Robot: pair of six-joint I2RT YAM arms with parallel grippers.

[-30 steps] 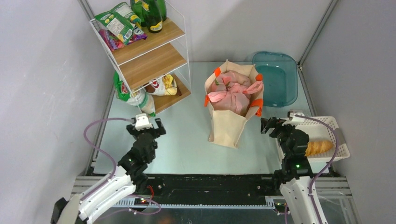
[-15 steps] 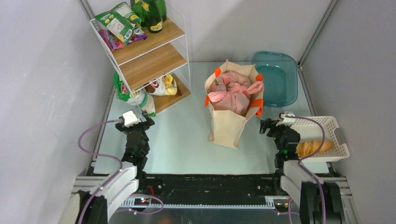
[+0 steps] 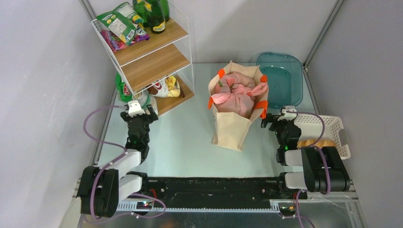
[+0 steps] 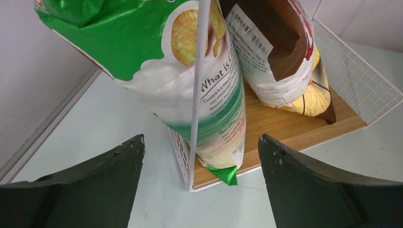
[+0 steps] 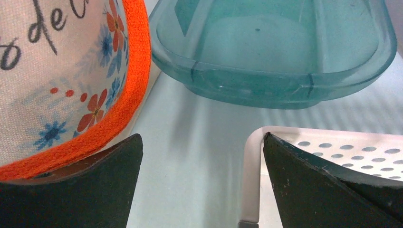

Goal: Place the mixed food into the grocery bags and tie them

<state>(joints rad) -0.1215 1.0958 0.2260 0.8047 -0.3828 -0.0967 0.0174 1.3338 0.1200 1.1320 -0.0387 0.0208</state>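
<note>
The beige tote [image 3: 231, 126] with orange handles stands mid-table, and its floral side shows in the right wrist view [image 5: 62, 80]. A knotted pink plastic bag [image 3: 236, 92] fills its mouth. The lettuce is hidden. A golden-brown bread roll [image 3: 322, 142] lies in the white basket [image 3: 332, 124], partly behind the right arm. My left gripper [image 3: 139, 112] is open and empty, low by the rack's front corner [image 4: 192, 183]. My right gripper [image 3: 276, 118] is open and empty between the tote and the basket's rim [image 5: 249, 175].
A wire rack [image 3: 152, 57] with wooden shelves at the back left holds snack bags [image 4: 157, 71] and green bottles [image 3: 153, 14]. A teal plastic tray [image 3: 281, 78] sits behind the basket and also shows in the right wrist view [image 5: 280, 52].
Both arms have reached forward, away from their bases. The left gripper has moved up toward the rack's corner. The right gripper has moved slightly forward.
</note>
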